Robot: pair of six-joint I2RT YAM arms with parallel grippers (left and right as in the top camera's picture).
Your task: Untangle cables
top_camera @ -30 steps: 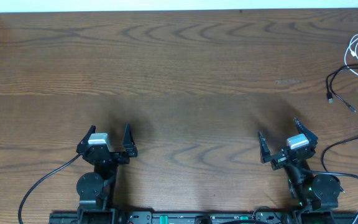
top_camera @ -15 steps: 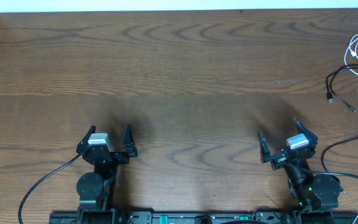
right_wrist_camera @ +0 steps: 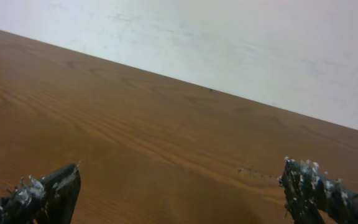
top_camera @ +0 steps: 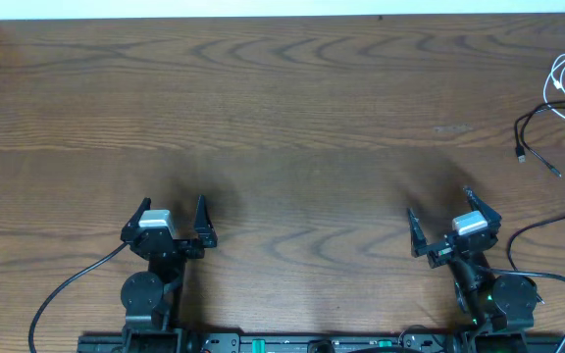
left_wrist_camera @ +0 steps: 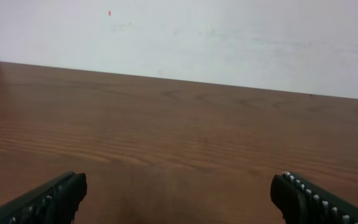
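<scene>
Spread wide and empty: left gripper and right gripper, raised toward the front edge; cables bunched at the table's far right edge, partly cut off; could grab the thick arm wire nearby by mistake; could drag cords over the edge.

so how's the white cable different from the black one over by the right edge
The white cable is curled into a loop; the black cable sprawls in an open curve with two loose ends showing. The white cable lies farther back on the table, the black cable in front of it. Both are thin, run off the overhead view's right edge, and seem to cross.
</scene>
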